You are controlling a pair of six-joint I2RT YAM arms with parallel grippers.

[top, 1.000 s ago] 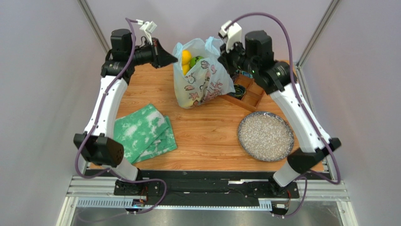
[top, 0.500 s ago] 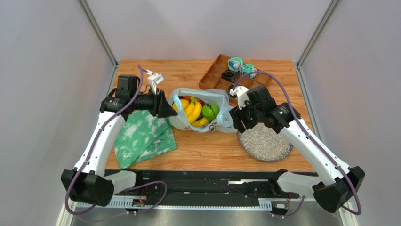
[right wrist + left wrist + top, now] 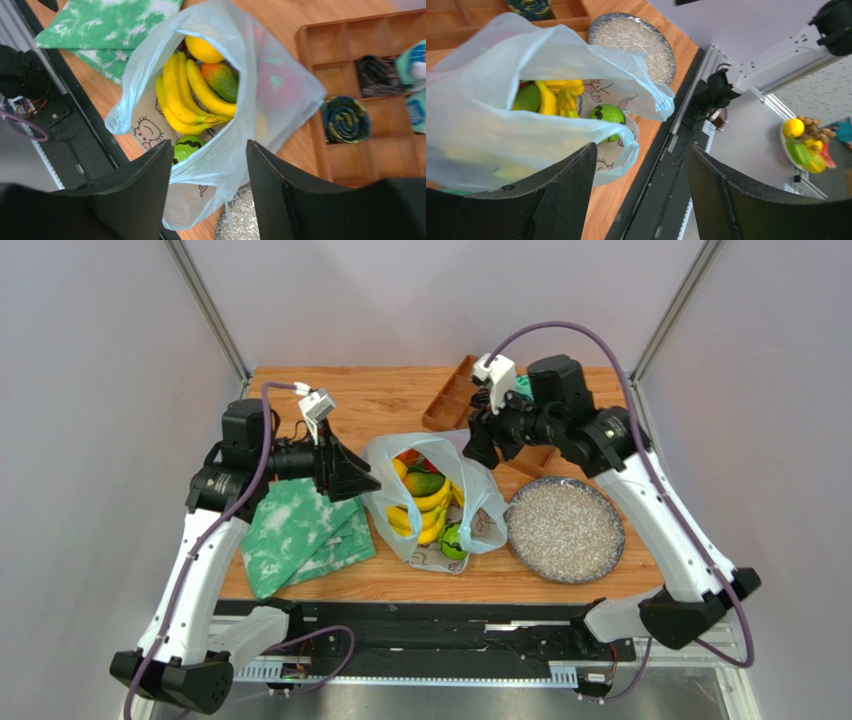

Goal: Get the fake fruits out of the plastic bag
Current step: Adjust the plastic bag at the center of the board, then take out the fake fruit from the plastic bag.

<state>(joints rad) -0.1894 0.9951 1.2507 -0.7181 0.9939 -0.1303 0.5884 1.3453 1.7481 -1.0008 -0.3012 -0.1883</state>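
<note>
Top view: bag point(image 3: 383, 495) lay slumped, mouth open, fruits point(image 3: 432, 508) all inside it, so nothing was out yet and the whole unloading was left. Your left gripper point(image 3: 366, 480) sat at the bag's 9 o'clock, right gripper point(image 3: 478, 445) at 1 o'clock, both released, empty. Left wrist: jaws apart, bag beyond. Right wrist: same, bananas point(image 3: 187, 97) showing. A second earlier you had the bag hoisted in both grippers; here it lay let go.

One plastic bag point(image 3: 482, 502), centre of the frame. Inside, in plain sight: one banana bunch point(image 3: 432, 508), one mango point(image 3: 424, 483), one green fruit point(image 3: 453, 540), one round yellow fruit point(image 3: 202, 50). Others behind the film, not countable. One plate point(image 3: 565, 530), lower right. Green-and-white cloth point(image 3: 300, 530), lower left, either one folded or two stacked. One compartment tray point(image 3: 445, 405), top centre.
</note>
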